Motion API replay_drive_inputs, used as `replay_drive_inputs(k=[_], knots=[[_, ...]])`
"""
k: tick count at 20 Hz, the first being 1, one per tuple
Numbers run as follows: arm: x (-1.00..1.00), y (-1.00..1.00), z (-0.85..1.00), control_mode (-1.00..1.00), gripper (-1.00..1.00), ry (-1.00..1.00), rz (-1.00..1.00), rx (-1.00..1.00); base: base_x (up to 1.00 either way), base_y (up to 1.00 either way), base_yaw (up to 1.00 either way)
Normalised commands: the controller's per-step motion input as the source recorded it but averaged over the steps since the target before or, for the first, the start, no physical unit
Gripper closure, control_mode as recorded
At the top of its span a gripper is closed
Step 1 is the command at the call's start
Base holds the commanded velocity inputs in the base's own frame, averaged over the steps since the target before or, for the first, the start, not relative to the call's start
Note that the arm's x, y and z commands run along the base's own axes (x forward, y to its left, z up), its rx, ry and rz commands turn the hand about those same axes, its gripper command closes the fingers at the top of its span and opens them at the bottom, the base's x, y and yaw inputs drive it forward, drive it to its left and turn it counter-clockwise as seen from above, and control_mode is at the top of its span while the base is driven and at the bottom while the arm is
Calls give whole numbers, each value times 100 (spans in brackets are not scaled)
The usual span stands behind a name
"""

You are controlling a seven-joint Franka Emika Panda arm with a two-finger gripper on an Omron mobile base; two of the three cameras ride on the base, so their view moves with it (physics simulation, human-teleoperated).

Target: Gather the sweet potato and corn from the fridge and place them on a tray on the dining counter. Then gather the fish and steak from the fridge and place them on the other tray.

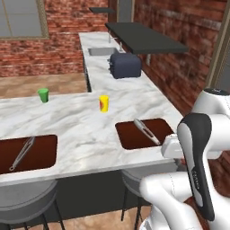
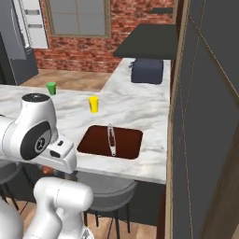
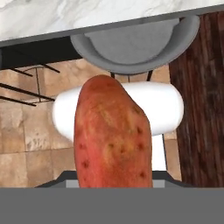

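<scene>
Sweet potato (image 3: 113, 135) reddish-orange, spotted, upright in hand; two trays (image 1: 146, 134) (image 1: 28, 153) on dining counter (image 1: 85, 128).

The reddish-orange oval sweet potato (image 3: 113, 135) is showing matt, pitted skin. Beyond it, the white grey-veined marble dining counter (image 1: 85, 130) is looking polished, bearing the matt reddish-brown trays (image 1: 134, 137) with shiny metal utensils (image 1: 146, 131).

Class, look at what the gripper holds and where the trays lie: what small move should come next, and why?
Probably lift the sweet potato up toward the nearer tray. The gripper is shut on it below the dining counter edge, beside a grey stool, and the tray carries just a utensil.
</scene>
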Motion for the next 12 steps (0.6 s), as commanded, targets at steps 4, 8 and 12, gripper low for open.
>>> replay_drive_inputs(k=[4,8,12], knots=[[21,-3,0,-100,100,0,0,0,5,-7,1],[99,-2,0,-100,100,3,0,0,0,0,0],[100,-1,-4,-100,100,3,1,0,0,0,0]])
